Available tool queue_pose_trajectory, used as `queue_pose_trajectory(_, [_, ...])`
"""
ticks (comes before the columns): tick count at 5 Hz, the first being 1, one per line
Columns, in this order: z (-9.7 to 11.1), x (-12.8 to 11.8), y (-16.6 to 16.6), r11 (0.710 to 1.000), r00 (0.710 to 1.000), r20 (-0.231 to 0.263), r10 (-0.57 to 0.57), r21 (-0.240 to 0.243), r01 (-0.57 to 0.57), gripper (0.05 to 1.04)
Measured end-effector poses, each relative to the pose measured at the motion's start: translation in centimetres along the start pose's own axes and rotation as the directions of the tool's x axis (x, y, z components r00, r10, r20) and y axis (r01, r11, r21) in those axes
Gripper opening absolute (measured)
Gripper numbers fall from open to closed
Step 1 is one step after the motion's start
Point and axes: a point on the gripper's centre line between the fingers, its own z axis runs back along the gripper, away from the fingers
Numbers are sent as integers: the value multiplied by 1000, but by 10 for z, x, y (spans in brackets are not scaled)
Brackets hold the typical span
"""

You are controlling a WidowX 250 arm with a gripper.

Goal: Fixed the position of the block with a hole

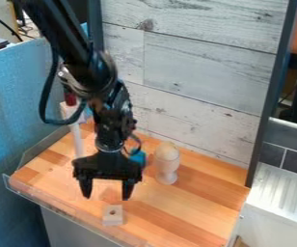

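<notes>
End effector (106,198): above the table (196,202), fingers apart
Block with a hole (113,220): on the table, near its front edge
Blue object (139,157): behind the end effector, partly hidden
Pale cup (167,168): upright, rounded top

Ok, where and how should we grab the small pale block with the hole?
I'd come from above and pinch the pale block by its left and right sides as the camera sees them. It lies flat, hole facing up, with straight-looking sides, and the open black two-finger gripper is spread roughly left to right, so little turning should be needed.
</notes>
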Motion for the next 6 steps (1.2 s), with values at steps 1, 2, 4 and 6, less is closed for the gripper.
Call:
queue_pose_trajectory(1, [-6,-2,1,1000,999,-18,31,6,-31,1001])
queue_pose_trajectory(2, [-15,0,6,998,998,-12,55,-4,-55,1001])
queue_pose_trajectory(4, [-16,3,0,997,999,6,50,-57,-50,1001])
queue_pose_trajectory(6, [-22,-5,-5,998,999,-1,35,-54,-35,1001])
